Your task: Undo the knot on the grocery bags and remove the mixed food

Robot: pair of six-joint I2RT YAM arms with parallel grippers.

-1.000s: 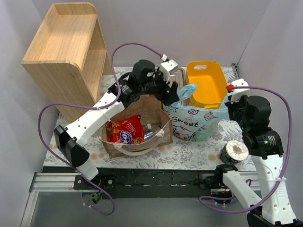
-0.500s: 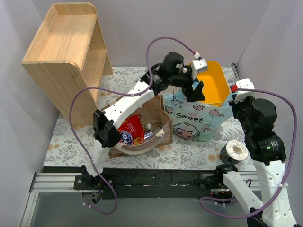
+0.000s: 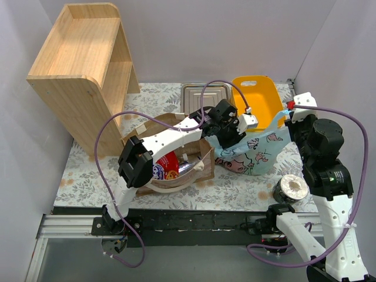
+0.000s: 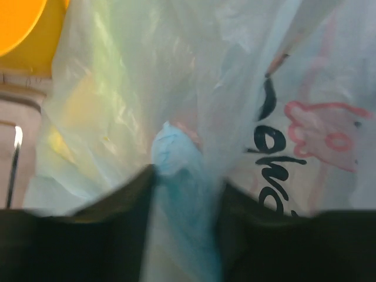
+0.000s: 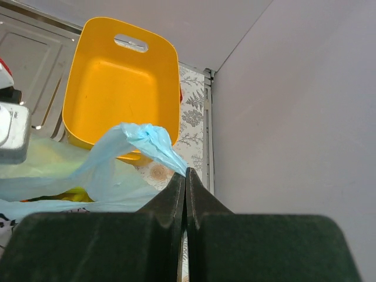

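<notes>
From above: closing the left end effector around the top of the blue bag (image 3: 252, 157), with the bag sagging onto the counter (image 3: 247, 189) below it. Pinching a stretched handle (image 3: 275, 124) in the shut right end effector (image 3: 288, 114).

Left wrist: closing on a bunched blue strip of bag between fingers (image 4: 126, 202) still apart, with printed film just ahead.

Right wrist: holding the handle's tip between fully closed fingers (image 5: 171, 202), with the tub (image 5: 120, 88) just ahead.
</notes>
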